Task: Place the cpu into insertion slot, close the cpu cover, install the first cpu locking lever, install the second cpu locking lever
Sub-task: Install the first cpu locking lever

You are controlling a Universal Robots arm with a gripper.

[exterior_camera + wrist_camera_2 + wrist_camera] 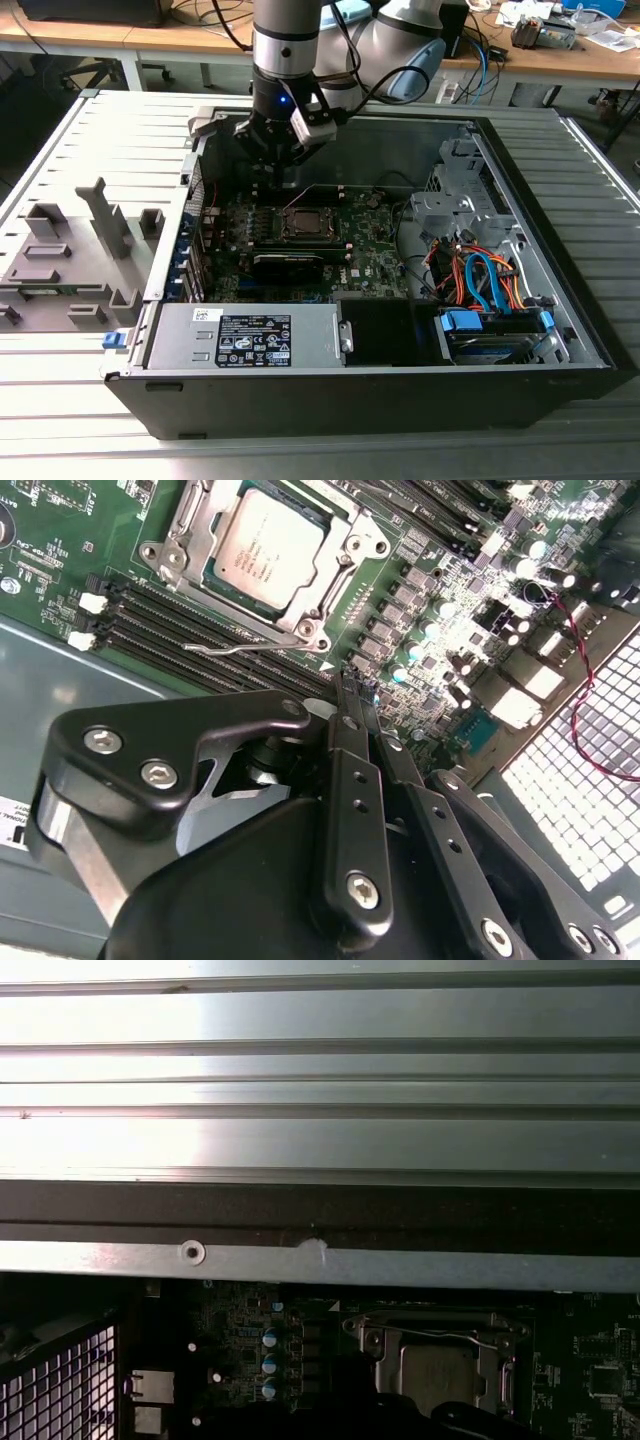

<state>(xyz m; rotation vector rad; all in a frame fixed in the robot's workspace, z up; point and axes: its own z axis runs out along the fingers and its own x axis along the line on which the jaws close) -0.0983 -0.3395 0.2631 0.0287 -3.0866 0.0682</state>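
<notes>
While the end effector (352, 695) looks pressed together, the dull silver cpu (270, 547) sits framed by the cpu cover (345, 565).

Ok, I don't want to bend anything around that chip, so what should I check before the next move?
1. cpu seated flat: ok.
2. cpu cover lying down around the cpu: ok.
3. Wire locking lever hooked down: not ok; in the second wrist view it stands out from the cover's edge.
4. Tool empty: ok; shut on nothing, close to the lever.
</notes>
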